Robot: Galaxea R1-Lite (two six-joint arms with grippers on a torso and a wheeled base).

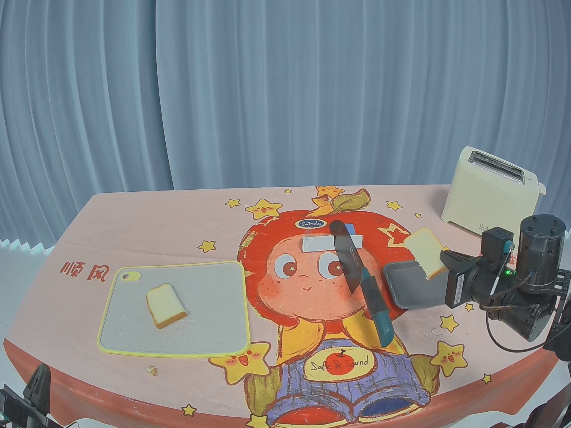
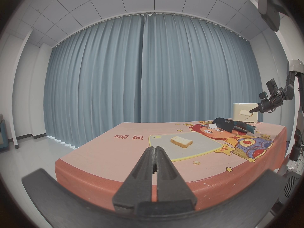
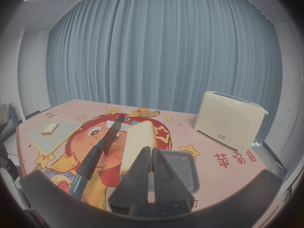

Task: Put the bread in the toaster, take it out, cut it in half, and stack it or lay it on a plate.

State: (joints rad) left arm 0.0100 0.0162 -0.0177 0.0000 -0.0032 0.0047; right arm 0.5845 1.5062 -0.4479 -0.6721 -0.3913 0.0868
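Head view: a table under a pink cartoon-printed tablecloth (image 1: pixel 148 227) carries two slices of bread. The first bread slice (image 1: pixel 165 305), pale with a golden crust, lies flat on the one grey cutting board with a yellow-green rim (image 1: pixel 214 322), on the robot's left. The second bread slice (image 1: pixel 425 252) is tilted on edge in the right gripper (image 1: pixel 443 263), above the one dark grey square tray (image 1: pixel 404 289). One knife with a dark blade and a teal handle (image 1: pixel 363 280) lies between board and tray, its blade tip over a small white rectangular block (image 1: pixel 318 244). One cream toaster (image 1: pixel 492 200) stands at the far right, beyond the tray. One crumb (image 1: pixel 152 370) sits on the cloth just off the board's near edge.

Left wrist view: the left gripper (image 2: pixel 155 149) hangs off the table's edge, well apart from the board, its two fingers pressed together on nothing. Past it lie the board with the first bread slice, the crumb, the knife and the toaster. The right gripper is raised with the second bread slice in front of the toaster.

Right wrist view: the right gripper's two fingers clamp the lower edge of the second bread slice, which stands nearly upright over the tray. The knife lies just beside it, and the toaster is well apart.
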